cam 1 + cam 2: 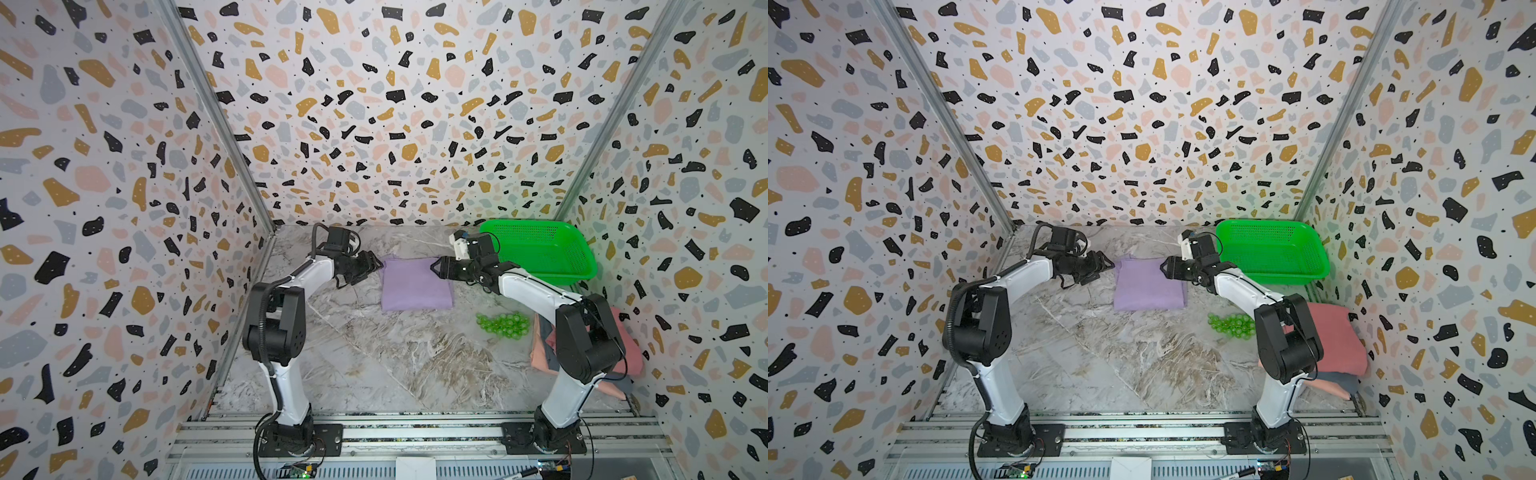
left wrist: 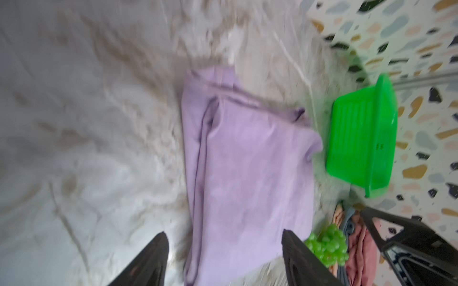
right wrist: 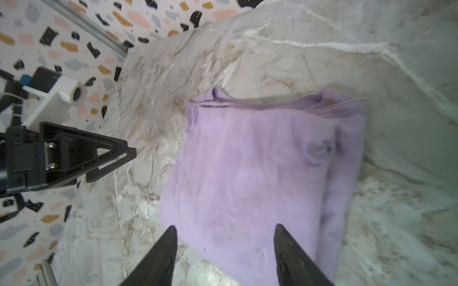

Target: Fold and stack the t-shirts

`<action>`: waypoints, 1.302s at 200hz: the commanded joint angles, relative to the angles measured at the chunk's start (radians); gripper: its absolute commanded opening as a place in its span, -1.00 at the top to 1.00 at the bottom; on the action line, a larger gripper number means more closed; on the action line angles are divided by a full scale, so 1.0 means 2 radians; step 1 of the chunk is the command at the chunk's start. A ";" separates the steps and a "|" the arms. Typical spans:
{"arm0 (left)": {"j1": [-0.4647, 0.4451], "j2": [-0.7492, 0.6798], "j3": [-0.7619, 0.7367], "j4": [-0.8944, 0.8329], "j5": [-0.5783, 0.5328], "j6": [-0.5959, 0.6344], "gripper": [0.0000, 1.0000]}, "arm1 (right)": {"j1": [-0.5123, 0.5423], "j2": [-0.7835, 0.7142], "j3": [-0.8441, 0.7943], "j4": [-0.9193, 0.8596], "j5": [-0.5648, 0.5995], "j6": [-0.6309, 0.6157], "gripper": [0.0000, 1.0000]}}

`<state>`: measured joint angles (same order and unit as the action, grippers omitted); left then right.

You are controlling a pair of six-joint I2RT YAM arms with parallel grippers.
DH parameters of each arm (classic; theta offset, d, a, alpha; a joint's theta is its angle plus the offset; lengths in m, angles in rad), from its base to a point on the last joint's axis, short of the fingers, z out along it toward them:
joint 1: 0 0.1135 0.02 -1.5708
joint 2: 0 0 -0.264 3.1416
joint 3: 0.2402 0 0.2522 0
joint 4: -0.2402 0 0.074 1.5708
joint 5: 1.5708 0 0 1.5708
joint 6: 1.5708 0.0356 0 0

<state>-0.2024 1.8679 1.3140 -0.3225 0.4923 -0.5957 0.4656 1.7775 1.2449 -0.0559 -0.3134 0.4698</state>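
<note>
A lavender t-shirt lies folded into a rectangle at the back middle of the marble table. My left gripper hovers at its far left corner, and my right gripper at its far right corner. In the left wrist view the left gripper is open over the t-shirt with nothing between its fingers. My right gripper is likewise open above the cloth. A stack of folded pink, salmon and grey-blue t-shirts sits at the right, partly hidden by the right arm.
A green mesh basket stands at the back right, just behind the right gripper. A cluster of small green balls lies between the lavender shirt and the stack. Patterned walls enclose the table on three sides.
</note>
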 commanded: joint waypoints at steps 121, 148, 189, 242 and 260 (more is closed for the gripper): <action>-0.082 0.039 -0.072 0.104 0.059 -0.095 0.69 | -0.043 -0.067 -0.149 0.114 -0.042 0.170 -0.98; -0.098 0.033 -0.036 0.107 0.072 -0.123 1.00 | -0.044 -0.154 -0.206 0.102 -0.038 0.253 -0.98; -0.136 0.024 -0.017 0.181 0.087 -0.230 1.00 | -0.044 -0.206 -0.354 0.283 -0.082 0.449 -0.98; -0.179 0.017 -0.012 0.196 0.091 -0.249 1.00 | -0.049 -0.135 -0.404 0.452 -0.060 0.547 -0.98; -0.182 0.012 -0.023 0.195 0.094 -0.246 1.00 | -0.049 -0.094 -0.403 0.516 -0.054 0.570 -0.98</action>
<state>-0.5571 1.9446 1.2762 0.0288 0.6422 -1.0668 0.3702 1.5238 0.4389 0.7109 -0.4389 1.4822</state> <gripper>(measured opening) 0.048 0.991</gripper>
